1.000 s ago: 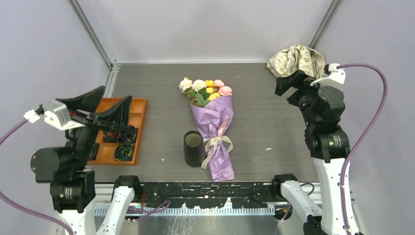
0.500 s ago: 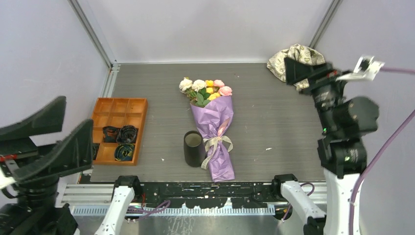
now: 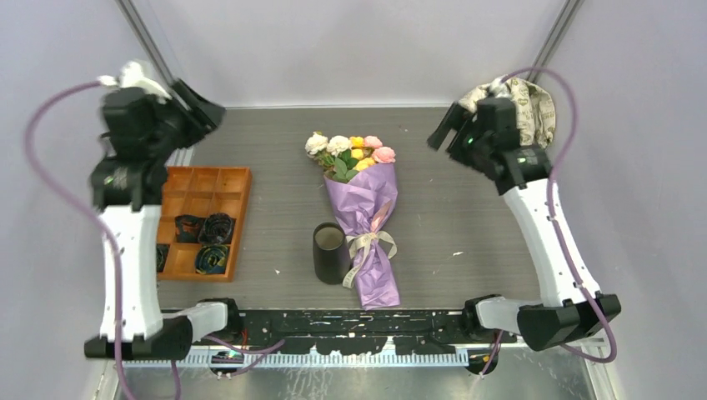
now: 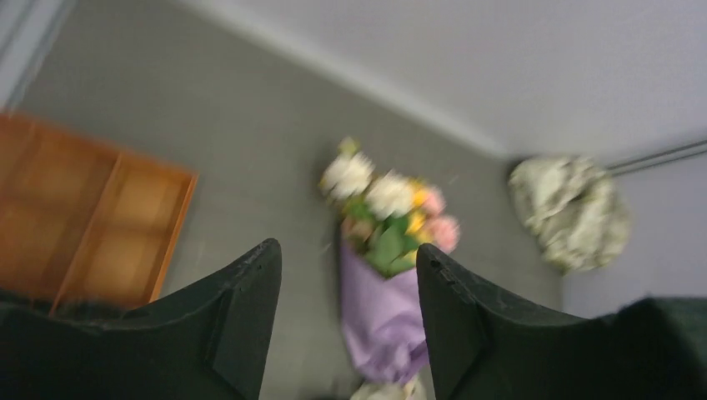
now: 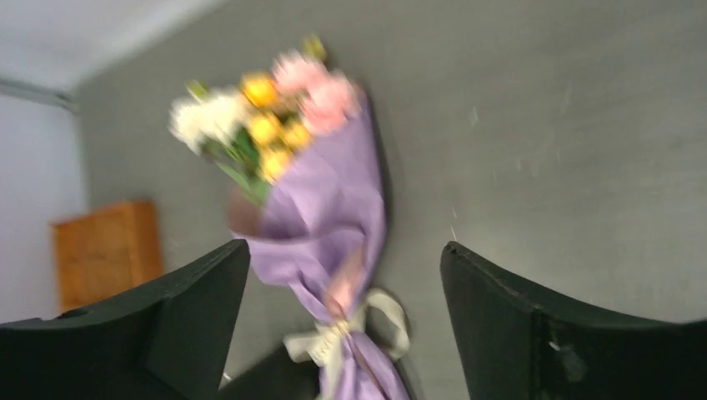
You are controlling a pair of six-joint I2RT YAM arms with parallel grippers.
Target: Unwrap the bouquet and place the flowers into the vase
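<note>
The bouquet (image 3: 368,218) lies in the middle of the table in purple wrapping, tied low down with a beige ribbon bow (image 3: 369,243). Its flowers (image 3: 350,152), cream, yellow and pink, point to the back. The black vase (image 3: 330,252) stands upright, touching the wrapping's left side near the bow. My left gripper (image 3: 198,110) hangs open high over the back left corner, and the blurred left wrist view frames the bouquet (image 4: 379,308) between its fingers (image 4: 250,308). My right gripper (image 3: 446,132) hangs open high at the back right, to the right of the bouquet (image 5: 321,217). Both hold nothing.
An orange compartment tray (image 3: 236,218) with black coiled rolls (image 3: 216,228) sits at the left. A beige patterned cloth (image 3: 523,102) is bunched in the back right corner. Grey walls close the table on three sides.
Both arms have swung their grippers a little lower. Their grippers now hang over the back corners. Bouquet and vase have not moved.
</note>
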